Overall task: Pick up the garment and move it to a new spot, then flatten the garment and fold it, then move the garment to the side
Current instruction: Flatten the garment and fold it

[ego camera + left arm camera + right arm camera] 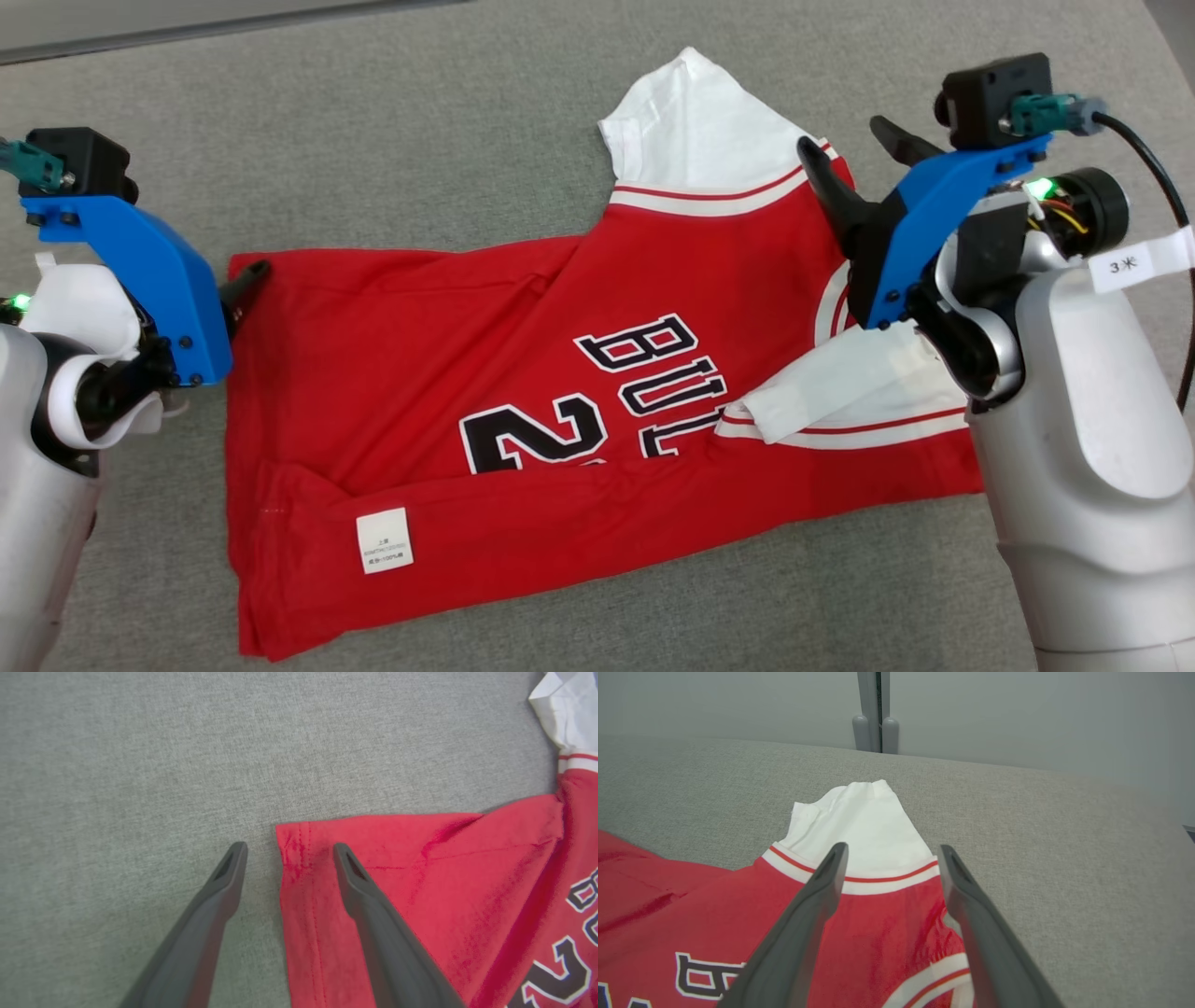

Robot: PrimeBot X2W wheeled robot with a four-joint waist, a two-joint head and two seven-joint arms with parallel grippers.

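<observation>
our left gripper (286,849) hangs with fingers spread at the hem corner of the red garment (523,392), holding nothing. our right gripper (892,851), also spread and empty, hangs over its white sleeve (859,816). the garment lies partly folded on the grey cloth surface (373,140).

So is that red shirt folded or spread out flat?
Partly folded: the shirt has its near edge turned over, label showing; one sleeve lies across it.

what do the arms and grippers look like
The left gripper and right gripper each have two long dark fingers, a blue bracket and a black camera box with a teal plug. Forearms are pale grey; the right carries a black cable and white tag.
</observation>
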